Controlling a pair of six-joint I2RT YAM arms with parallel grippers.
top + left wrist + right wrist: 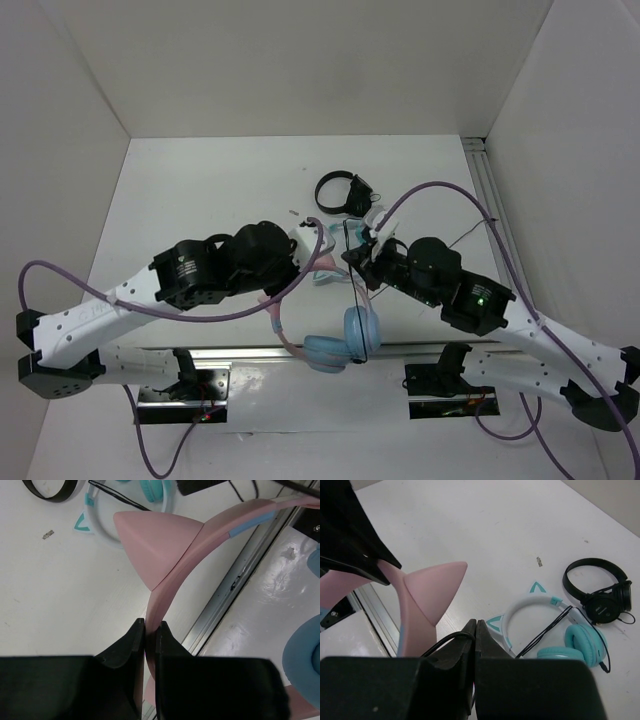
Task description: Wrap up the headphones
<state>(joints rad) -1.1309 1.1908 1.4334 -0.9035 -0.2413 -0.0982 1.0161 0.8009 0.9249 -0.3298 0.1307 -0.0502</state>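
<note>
Headphones (355, 330) hang above the near edge of the table (200, 200). Left gripper (150, 630) is clamped on the pink headband (200, 545), which looks stiff, light and smooth, a sound hold. Right gripper (476, 627) pinches the cable (442, 640), which is thin, limp and liable to slip; hard pulls are inadvisable.

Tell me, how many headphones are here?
3: pink headphones held by the left pincer and right pincer, teal headphones on the table, black headphones beside them. None seem hidden.

Fixed overhead view looking down, two close wrist views, both sharing pink headphones (165, 535), seemingly teal headphones (580, 640).
</note>
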